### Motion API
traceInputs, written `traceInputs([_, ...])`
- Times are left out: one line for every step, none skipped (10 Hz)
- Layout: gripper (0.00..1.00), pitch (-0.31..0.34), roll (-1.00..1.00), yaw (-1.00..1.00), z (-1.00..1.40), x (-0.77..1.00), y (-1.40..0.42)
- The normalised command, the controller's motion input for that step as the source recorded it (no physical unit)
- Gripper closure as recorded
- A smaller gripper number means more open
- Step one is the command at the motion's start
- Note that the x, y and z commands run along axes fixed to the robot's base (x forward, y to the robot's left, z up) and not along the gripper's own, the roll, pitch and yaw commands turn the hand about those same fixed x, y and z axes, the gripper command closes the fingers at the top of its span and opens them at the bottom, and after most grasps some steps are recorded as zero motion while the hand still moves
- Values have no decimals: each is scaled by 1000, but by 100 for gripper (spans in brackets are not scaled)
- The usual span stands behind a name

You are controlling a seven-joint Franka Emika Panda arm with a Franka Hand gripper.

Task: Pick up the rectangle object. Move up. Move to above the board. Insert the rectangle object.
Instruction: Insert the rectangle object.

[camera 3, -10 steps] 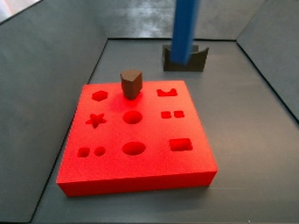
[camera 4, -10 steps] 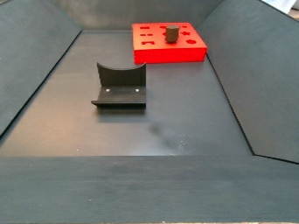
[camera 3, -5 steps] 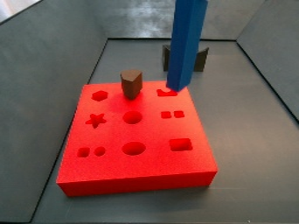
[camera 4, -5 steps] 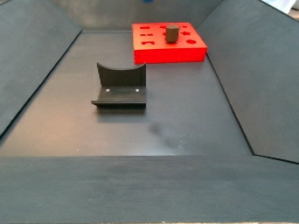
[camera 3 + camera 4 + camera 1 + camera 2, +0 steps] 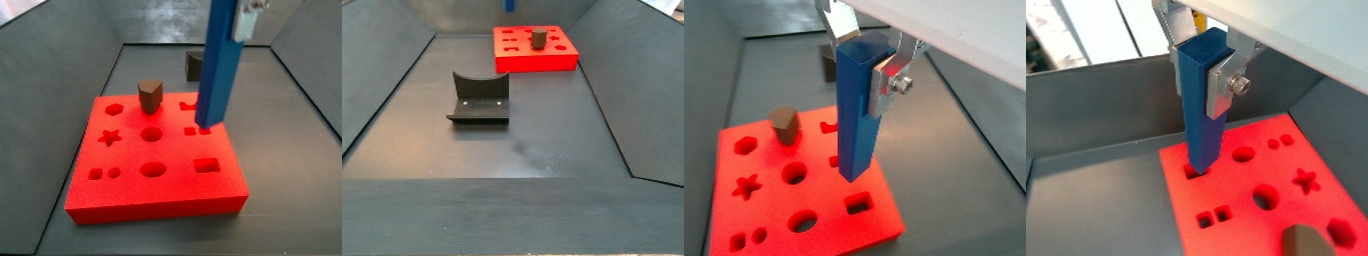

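Gripper [image 5: 869,62] clamped on rectangle object [image 5: 858,110], held upright over board [image 5: 227,190]; insertion pending. Next: align over rectangular hole, lower.

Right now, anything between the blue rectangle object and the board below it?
Nothing visible. The gripper holds the rectangle object upright over the board; its lower end hangs over bare holes. The brown peg stands off to the side.
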Motion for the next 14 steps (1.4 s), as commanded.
traceInputs([100,0,17,-757,-209,266,-123])
traceInputs([100,0,67,-783,-249,234,-63])
traceInputs([100,0,126,-809,-277,140,0])
traceInputs([100,9,159,-834,-309,40,0])
traceInputs([100,0,123,-809,-214,137,0])
traceInputs([100,0,66,-671,-217,200,-77])
traceInputs([100,-19,21,-449,-220,49,-97])
traceInputs([100,-31,21,-300,-251,0,-149])
traceInputs([100,0,44,-149,-229,0,-103])
traceInputs([100,0,74,-43,-203,-9,-80])
traceInputs([100,7,100,0,-97,-26,-11])
traceInputs([100,0,24,0,-237,-40,-54])
traceInputs([100,-37,0,0,-300,-97,-111])
traceInputs([100,-53,0,0,-223,-34,-174])
